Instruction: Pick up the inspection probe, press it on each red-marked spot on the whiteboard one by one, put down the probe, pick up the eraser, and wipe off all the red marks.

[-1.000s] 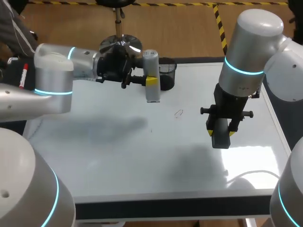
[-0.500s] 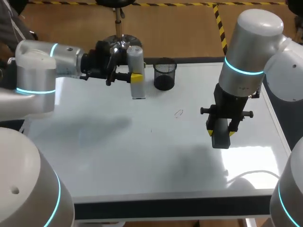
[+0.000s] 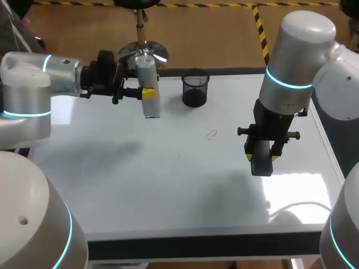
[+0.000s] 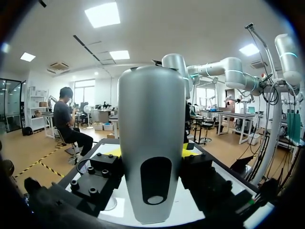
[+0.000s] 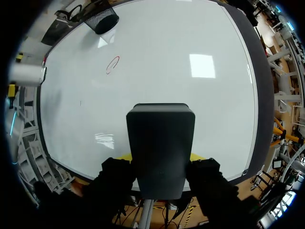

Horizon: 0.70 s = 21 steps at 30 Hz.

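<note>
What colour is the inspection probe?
The inspection probe is silver-grey, with a dark oval recess; clearest in the left wrist view.

Head cam: high behind robot, looks down on whole tabletop (image 3: 140, 185). L wrist cam faces level, outward. R wrist cam looks straight down from near, sharing red mark (image 5: 113, 65) w/ head.

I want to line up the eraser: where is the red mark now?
In the head view, the red mark sits near the middle of the whiteboard, nearer the robot than the black mesh cup and left of the right gripper holding the eraser.
</note>
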Available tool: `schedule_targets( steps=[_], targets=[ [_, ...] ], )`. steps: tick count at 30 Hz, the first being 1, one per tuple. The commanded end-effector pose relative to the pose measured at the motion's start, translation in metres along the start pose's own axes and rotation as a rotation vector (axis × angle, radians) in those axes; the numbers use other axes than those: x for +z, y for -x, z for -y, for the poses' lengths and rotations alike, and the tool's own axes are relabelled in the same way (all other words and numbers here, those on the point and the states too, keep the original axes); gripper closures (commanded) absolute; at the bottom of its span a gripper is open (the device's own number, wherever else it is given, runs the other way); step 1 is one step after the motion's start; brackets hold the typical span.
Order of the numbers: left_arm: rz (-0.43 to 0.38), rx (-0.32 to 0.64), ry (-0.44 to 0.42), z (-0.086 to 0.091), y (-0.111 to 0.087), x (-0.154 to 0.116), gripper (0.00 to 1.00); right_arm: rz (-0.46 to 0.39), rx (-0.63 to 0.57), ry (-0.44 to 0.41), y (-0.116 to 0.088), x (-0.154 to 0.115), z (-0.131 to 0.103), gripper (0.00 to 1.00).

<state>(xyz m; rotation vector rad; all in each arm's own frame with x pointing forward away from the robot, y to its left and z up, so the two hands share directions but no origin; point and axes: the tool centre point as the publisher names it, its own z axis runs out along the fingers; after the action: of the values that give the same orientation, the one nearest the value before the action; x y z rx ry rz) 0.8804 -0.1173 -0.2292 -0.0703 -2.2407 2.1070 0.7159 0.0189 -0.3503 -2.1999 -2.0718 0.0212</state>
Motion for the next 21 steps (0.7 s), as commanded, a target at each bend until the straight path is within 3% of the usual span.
schedule_targets(
  steps=[1,21],
  targets=[
    [0.013,0.003,0.005,0.003,-0.006,-0.014,1.00,-0.001,-0.002,0.001,0.001,-0.001,0.000,1.00],
    [0.039,0.000,-0.012,-0.005,-0.010,-0.032,1.00,-0.001,-0.002,0.001,0.001,-0.001,0.000,1.00]
  ],
)
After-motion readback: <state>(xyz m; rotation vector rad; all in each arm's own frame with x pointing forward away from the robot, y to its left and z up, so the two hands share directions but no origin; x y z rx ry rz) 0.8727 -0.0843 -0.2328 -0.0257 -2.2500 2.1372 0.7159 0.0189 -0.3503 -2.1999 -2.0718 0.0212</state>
